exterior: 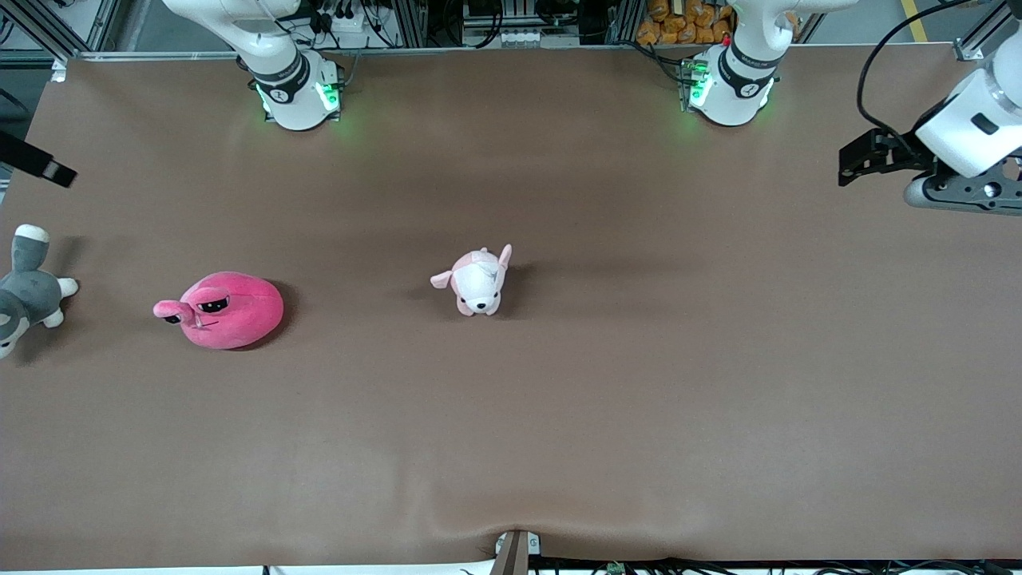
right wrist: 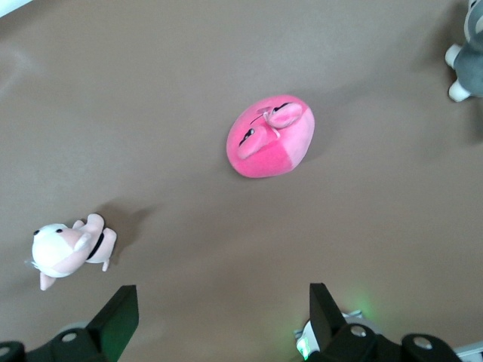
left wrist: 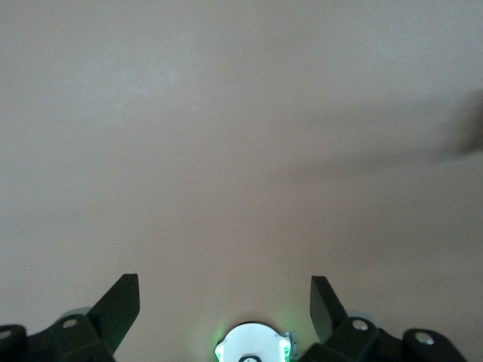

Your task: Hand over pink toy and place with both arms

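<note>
The pink toy (exterior: 231,310) is a round hot-pink plush with droopy black eyes. It lies on the brown table toward the right arm's end and also shows in the right wrist view as the pink toy (right wrist: 270,137). My right gripper (right wrist: 223,298) hangs high over that end of the table, open and empty, well clear of the toy. My left gripper (exterior: 850,164) hovers over the left arm's end, far from the toy. In its own view the left gripper (left wrist: 225,290) is open over bare table with nothing between its fingers.
A small pale pink-and-white puppy plush (exterior: 477,281) stands near the table's middle. A grey-and-white plush (exterior: 28,291) lies at the table's edge at the right arm's end, beside the pink toy. Both arm bases (exterior: 299,92) stand along the table's edge farthest from the front camera.
</note>
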Controlling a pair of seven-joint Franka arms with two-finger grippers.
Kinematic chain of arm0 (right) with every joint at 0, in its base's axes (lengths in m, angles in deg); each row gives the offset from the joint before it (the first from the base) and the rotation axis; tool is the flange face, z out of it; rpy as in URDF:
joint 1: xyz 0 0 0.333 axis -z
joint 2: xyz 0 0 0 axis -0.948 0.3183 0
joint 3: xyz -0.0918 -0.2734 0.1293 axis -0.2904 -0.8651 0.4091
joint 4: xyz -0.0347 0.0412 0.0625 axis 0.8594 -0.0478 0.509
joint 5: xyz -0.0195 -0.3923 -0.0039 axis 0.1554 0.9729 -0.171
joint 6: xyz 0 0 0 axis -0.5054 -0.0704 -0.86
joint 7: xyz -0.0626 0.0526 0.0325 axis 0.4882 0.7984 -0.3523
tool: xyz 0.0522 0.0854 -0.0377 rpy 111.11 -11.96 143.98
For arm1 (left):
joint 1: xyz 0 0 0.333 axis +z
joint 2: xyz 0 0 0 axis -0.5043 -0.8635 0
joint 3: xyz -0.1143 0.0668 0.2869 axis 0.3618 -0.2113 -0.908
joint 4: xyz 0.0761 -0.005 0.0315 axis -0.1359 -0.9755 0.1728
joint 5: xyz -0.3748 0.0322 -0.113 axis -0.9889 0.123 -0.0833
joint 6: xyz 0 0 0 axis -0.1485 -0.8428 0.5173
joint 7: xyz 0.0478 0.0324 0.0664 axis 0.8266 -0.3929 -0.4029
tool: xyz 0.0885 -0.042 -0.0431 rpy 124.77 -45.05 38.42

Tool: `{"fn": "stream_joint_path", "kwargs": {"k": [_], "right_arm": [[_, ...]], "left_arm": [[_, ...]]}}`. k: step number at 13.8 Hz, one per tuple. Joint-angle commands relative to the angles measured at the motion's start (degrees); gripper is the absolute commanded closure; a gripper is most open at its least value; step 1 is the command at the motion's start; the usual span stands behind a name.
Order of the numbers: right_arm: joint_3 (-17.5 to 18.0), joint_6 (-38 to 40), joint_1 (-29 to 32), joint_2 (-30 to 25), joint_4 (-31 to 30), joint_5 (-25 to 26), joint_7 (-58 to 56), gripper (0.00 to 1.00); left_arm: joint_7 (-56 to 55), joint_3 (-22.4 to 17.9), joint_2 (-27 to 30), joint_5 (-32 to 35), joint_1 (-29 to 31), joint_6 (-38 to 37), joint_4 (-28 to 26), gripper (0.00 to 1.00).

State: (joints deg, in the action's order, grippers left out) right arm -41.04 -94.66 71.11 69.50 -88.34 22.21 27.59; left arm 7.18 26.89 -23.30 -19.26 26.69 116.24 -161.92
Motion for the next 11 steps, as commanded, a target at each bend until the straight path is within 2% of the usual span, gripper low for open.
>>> {"fn": "stream_joint_path", "kwargs": {"k": [1, 2, 4, 5, 8, 11], "right_arm": [[-2.1, -9.6, -2.0, -13.4, -20.1, 2.0, -5.5, 0.0], [-1.0, -10.1, -2.1, -14.4, -21.8, 3.3, -5.6, 0.0], [4.0, -9.6, -0.7, -14.1, -21.6, 7.3, -5.5, 0.0], [4.7, -9.3, 0.1, -13.9, -21.1, 8.2, -5.3, 0.0], [4.4, -9.2, 0.2, -13.7, -19.8, 8.4, -5.3, 0.0], [4.2, -9.1, 0.5, -11.1, -16.6, 7.7, -5.5, 0.0]], "left_arm": [[1.1, -0.9, 0.6, -0.8, -0.1, -1.4, 0.9, 0.0], [0.7, -1.2, 0.6, -0.9, 0.0, -1.6, 0.9, 0.0], [-1.0, -1.7, 0.6, -1.1, 0.0, -2.9, 2.0, 0.0], [-1.4, -1.7, 0.6, -1.1, 0.0, -2.9, 2.1, 0.0], [-3.2, -1.6, 0.5, -1.4, 1.0, -2.9, 2.2, 0.0], [-2.7, -1.4, 0.3, -1.3, 1.1, -2.7, 2.2, 0.0]]}}
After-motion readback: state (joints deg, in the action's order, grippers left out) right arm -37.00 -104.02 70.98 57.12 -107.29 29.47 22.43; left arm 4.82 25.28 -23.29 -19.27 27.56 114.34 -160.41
